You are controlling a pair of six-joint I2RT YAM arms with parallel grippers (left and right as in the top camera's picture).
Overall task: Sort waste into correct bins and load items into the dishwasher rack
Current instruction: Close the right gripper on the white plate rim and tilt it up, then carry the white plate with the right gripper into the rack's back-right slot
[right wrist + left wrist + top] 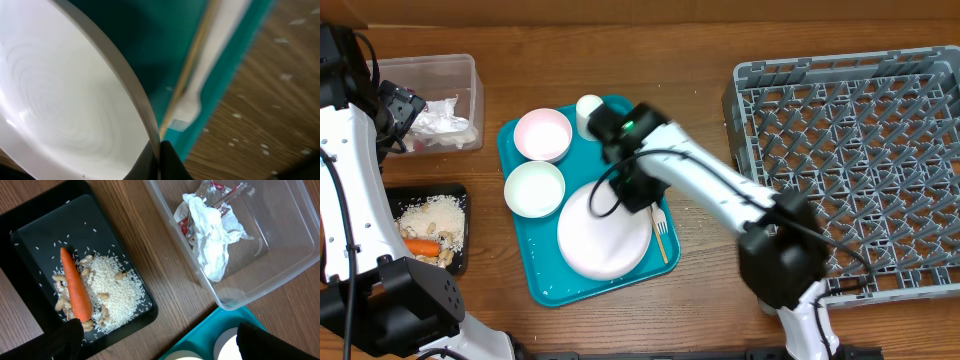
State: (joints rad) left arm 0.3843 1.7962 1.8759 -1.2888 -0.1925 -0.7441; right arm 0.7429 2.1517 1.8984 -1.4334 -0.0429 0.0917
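Right tool is clenched on the thin rim of the white plate, which is now lifted above the teal tray with the fork just beside it. With so shallow a pinch, the lift is best slow, tipping the plate on edge, clear of fork and bowls, before it crosses the desk to the dishwasher rack. Left tool hangs released above the black tray and clear tub, well apart from this
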